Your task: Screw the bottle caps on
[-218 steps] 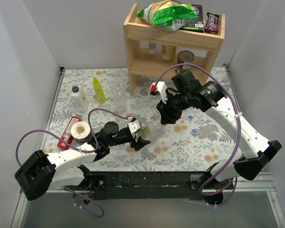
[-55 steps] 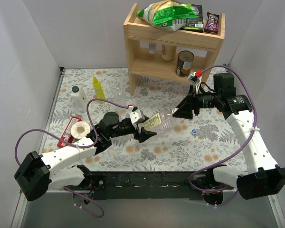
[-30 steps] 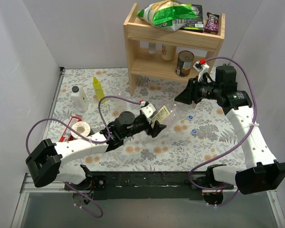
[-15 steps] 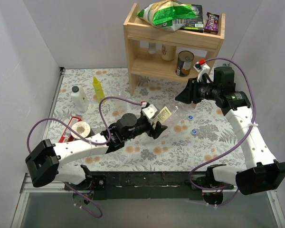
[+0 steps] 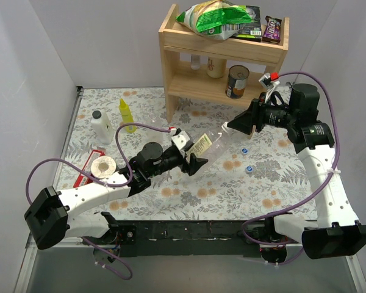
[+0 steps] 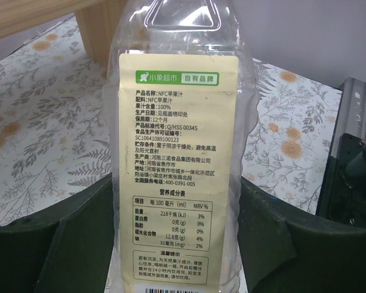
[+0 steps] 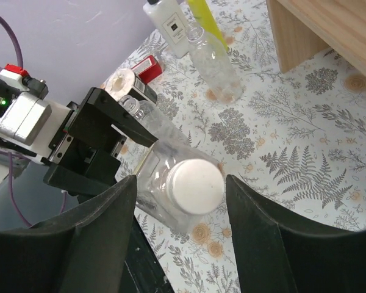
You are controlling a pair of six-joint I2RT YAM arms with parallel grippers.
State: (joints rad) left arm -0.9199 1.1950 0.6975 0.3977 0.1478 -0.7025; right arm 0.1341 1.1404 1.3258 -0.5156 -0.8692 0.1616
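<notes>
My left gripper (image 5: 192,160) is shut on the larger clear bottle (image 5: 208,141), holding it tilted above the table with its neck toward the right arm. The bottle's yellow label (image 6: 174,171) fills the left wrist view between my fingers (image 6: 55,250). A white cap (image 7: 197,185) sits on its neck. My right gripper (image 5: 236,124) is open, its fingers (image 7: 100,244) standing either side of the cap with gaps. Two blue caps (image 5: 244,149) (image 5: 249,166) lie on the table. A slim clear bottle (image 7: 213,67) stands near the shelf; another (image 7: 140,113) shows behind my left gripper.
A wooden shelf (image 5: 222,49) with a can (image 5: 236,81) stands at the back. A yellow squeeze bottle (image 5: 127,116) and a white black-capped bottle (image 5: 101,127) stand at the back left. A tape roll (image 5: 102,166) lies on a red holder at the left.
My left arm has drawn the bottle upward. My right wrist has pulled back to the right, with its open fingers still at the bottle's capped neck.
</notes>
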